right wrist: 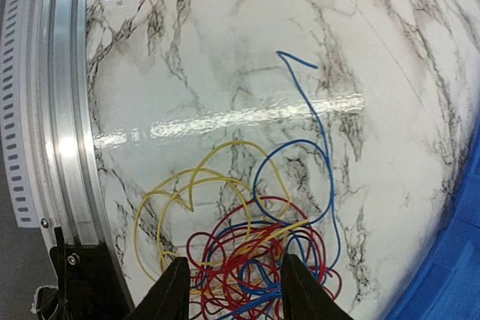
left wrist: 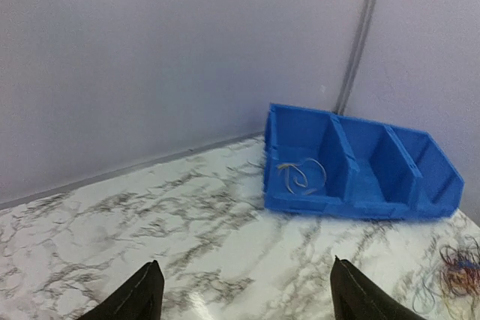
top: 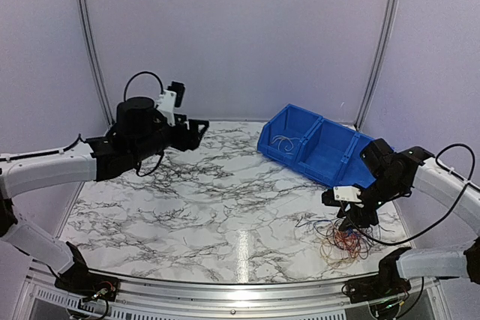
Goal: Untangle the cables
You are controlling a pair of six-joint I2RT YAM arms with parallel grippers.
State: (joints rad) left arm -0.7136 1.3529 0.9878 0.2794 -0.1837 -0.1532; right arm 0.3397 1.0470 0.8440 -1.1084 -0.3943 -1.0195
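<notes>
The cables, a red, blue and yellow tangle, lie on the marble table at its near right, close to the blue bin, whose leftmost compartment holds one pale wire. The right gripper hangs over the tangle, jaws half apart, pinching nothing. The left gripper is raised at far left, jaws wide and empty.

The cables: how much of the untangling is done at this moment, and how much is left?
Done: one pale wire lies alone in the leftmost compartment of the blue bin. In hand: the right gripper, open, straddles the tangled cables but grips nothing yet. The left gripper hangs open and empty. Left: nearly all the red, blue and yellow strands lie in one knot.
</notes>
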